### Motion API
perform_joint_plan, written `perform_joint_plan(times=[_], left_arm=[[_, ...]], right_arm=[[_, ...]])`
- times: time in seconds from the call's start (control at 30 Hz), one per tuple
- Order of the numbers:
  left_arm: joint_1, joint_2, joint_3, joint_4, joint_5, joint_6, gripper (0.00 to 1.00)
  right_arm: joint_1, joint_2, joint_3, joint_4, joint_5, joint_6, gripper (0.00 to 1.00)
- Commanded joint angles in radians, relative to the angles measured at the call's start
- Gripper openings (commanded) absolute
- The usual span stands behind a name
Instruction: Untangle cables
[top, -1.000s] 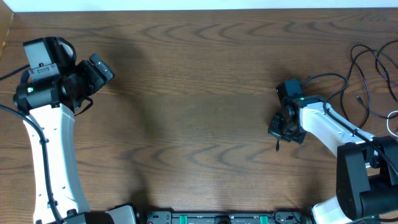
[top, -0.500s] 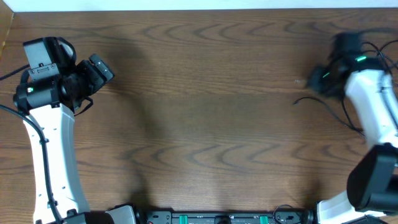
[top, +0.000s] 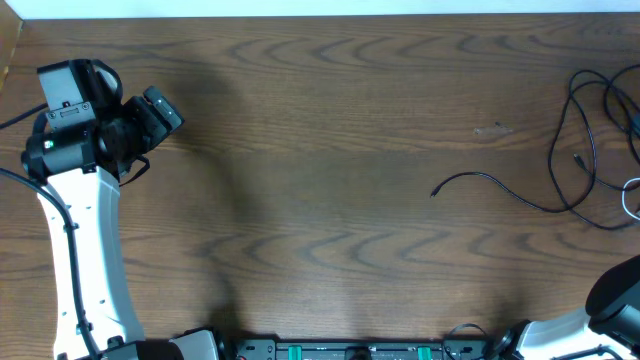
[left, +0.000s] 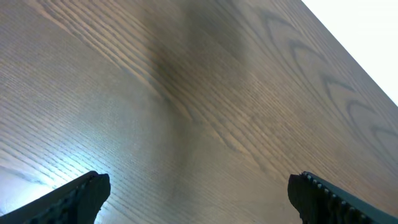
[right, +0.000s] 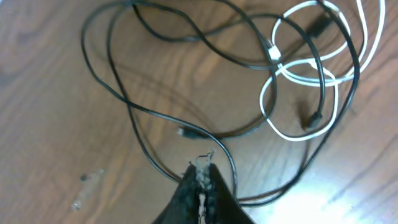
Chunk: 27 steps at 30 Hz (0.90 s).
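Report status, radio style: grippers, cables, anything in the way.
Left gripper open, empty. Right gripper shut, above the pile. Black cables and white cable tangled. No obstruction seen.

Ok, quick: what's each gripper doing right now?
Left gripper: open, empty.
Right gripper: closed; nothing clearly pinched.
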Motion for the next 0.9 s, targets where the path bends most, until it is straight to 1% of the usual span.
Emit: perform_joint_plan(times=[0.0,0.1,0.17,0.2,0.23,0.33,0.37,0.53,0.57,0.67,0.87], left_arm=[[0.002,0.006,-0.01,0.003,-0.004,0.013,0.96],[0.002,0.006,-0.01,-0.006,-0.004,0.013,0.96],[0.002,0.006,-0.01,-0.017,-0.004,0.013,0.96],[0.002,0.006,-0.01,-0.016,-0.004,0.013,0.96],[0.002,0.006,-0.01,-0.016,-0.004,0.013,0.96],[0.002,0.006,-0.01,-0.016,-0.004,0.013,0.96],[0.002,0.006,-0.01,-0.016,-0.004,0.013,0.96],[0.002,0.006,-0.01,-0.016,-0.004,0.013,0.96],[0.002,0.006,-0.01,-0.016,-0.004,0.013,0.97],[0.002,0.006,-0.01,-0.016,-0.004,0.013,0.97],[0.002,0.006,-0.01,-0.016,-0.004,0.013,0.97]], right_arm=[[0.027,0.012,0.007,-0.012,-0.049,-0.082,0.09],[0.049,0.012,0.008,-0.032,-0.082,-0.114,0.21],[0.067,0.011,0.009,-0.043,-0.142,-0.167,0.37],[0.078,0.01,0.013,-0.053,-0.182,-0.207,0.46],[0.089,0.009,0.019,-0.064,-0.216,-0.244,0.52],[0.139,-0.005,0.053,-0.123,-0.288,-0.348,0.75],[0.151,-0.011,0.062,-0.139,-0.296,-0.369,0.79],[0.281,-0.066,0.15,-0.287,-0.303,-0.488,0.93],[0.309,-0.078,0.166,-0.312,-0.29,-0.488,0.98],[0.401,-0.127,0.182,-0.365,-0.288,-0.434,0.99],[0.542,-0.163,0.182,-0.379,-0.303,-0.416,0.99]])
